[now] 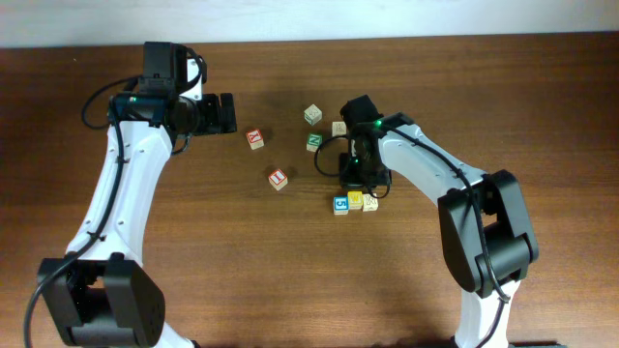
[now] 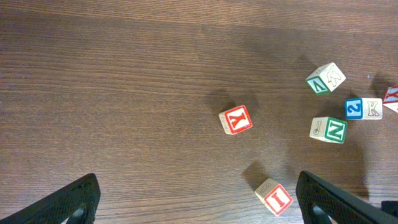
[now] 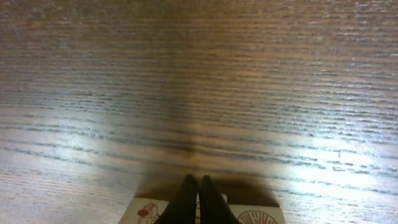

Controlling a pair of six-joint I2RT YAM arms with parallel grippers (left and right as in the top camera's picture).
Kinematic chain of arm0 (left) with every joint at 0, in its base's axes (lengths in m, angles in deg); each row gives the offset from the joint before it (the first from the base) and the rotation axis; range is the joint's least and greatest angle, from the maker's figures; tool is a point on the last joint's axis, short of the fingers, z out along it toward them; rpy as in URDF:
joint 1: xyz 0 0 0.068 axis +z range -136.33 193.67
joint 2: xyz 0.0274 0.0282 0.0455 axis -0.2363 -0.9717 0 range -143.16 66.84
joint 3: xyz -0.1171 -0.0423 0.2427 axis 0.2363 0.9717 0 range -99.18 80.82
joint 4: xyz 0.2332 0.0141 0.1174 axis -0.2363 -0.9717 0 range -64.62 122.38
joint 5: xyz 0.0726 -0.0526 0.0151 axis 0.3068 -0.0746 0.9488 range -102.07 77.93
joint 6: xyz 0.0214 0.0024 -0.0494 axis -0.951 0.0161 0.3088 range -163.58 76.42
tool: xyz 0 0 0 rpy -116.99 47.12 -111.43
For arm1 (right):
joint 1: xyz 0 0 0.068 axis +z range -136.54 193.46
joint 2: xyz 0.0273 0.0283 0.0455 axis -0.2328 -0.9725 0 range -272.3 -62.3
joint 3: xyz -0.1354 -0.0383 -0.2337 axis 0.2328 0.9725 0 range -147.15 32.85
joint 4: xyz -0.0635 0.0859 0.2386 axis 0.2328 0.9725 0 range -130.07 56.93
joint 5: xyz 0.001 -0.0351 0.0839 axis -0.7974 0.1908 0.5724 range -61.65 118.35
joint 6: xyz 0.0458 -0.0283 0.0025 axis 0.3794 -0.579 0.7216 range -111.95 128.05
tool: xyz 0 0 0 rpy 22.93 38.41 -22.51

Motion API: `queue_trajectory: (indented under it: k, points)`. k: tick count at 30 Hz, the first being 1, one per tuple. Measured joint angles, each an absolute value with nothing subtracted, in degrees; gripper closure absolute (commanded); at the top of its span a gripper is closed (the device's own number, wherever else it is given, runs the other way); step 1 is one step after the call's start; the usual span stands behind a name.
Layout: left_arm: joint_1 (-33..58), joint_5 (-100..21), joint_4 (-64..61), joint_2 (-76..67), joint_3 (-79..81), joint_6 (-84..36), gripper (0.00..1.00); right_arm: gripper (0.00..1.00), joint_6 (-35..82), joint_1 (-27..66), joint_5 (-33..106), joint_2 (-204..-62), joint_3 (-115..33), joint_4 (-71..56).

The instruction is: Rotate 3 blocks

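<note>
Right of centre on the table [image 1: 193,242], the blocks [image 1: 355,202] sit in a touching row: blue, yellow, cream. Right gripper [image 1: 360,188] is just behind the row with its fingers pressed together, gripping nothing (contact unclear in the wrist view). My read: use the closed tip as a pusher, one block corner at a time and slowly, so neighbours don't drag. Left gripper [image 1: 230,113] is spread wide, near the red cubes [image 1: 255,139].
</note>
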State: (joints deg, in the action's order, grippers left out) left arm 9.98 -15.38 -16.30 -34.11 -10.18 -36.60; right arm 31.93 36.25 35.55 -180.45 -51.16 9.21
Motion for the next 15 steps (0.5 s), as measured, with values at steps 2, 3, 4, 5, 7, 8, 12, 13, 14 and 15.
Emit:
queue_trajectory:
  k: [2, 3, 4, 5, 7, 8, 12, 13, 14, 15]
  points:
    - [9.98, -15.38, -16.28, -34.13, -10.18, -36.60, 0.01, 0.94, 31.71, 36.68, 35.55, -180.45, -51.16, 9.23]
    - [9.98, -15.38, -16.30, -34.11, -10.18, -36.60, 0.01, 0.94, 31.58, 37.10, 35.55, -180.45, -51.16, 9.23]
    - [9.98, -15.38, -16.30, -34.11, -10.18, -36.60, 0.01, 0.94, 31.58, 37.47, 35.55, -180.45, -51.16, 9.30]
    - [9.98, -15.38, -16.30, -34.11, -10.18, -36.60, 0.01, 0.94, 31.54, 37.75, 35.55, -180.45, -51.16, 9.54]
    - [9.98, -15.38, -16.30, -34.11, -10.18, -36.60, 0.01, 0.95, 31.54, 37.95, 35.57, -180.45, -51.16, 10.45]
    - [9.98, -15.38, -16.28, -34.11, -10.18, -36.60, 0.01, 0.95, 31.54, 37.95, 35.55, -180.45, -51.16, 10.85]
    - [9.98, -15.38, -16.30, -34.11, -10.18, -36.60, 0.01, 0.95, 31.47, 37.95, 35.55, -180.45, -51.16, 10.91]
    - [9.98, -15.38, -16.30, -34.11, -10.18, -36.60, 0.01, 0.95, 31.45, 37.95, 35.55, -180.45, -51.16, 10.91]
    - [9.98, -15.38, -16.30, -34.13, -10.18, -36.60, 0.01, 0.95, 31.38, 37.95, 35.55, -180.45, -51.16, 10.91]
    - [9.98, -15.38, -16.30, -34.11, -10.18, -36.60, 0.01, 0.95, 31.40, 37.95, 35.55, -180.45, -51.16, 10.91]
